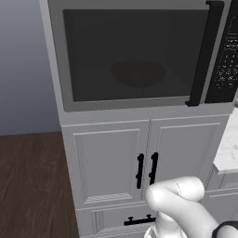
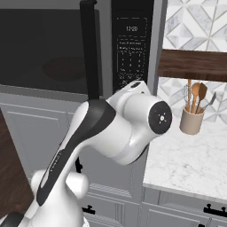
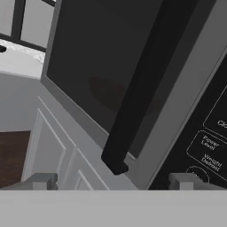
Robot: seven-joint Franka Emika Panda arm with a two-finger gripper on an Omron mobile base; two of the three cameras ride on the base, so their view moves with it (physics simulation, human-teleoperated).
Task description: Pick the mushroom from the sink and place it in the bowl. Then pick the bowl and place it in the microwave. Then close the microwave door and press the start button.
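With the microwave door (image 3: pixel 119 75) shut and the bowl (image 1: pixel 138 73) sitting dimly behind its window, the empty hand (image 3: pixel 115 181), fingers spread wide, is facing the door handle (image 3: pixel 142 88) and the keypad (image 3: pixel 208 137) beside it, risking pressing a wrong button.

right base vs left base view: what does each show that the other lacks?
Right base alone: the marble counter with a utensil crock, a dark wood shelf and the keypad clock. Left base alone: the grey wall and the microwave's left edge. Shared: the microwave door, shut, its black handle, and the bowl dim behind the window.
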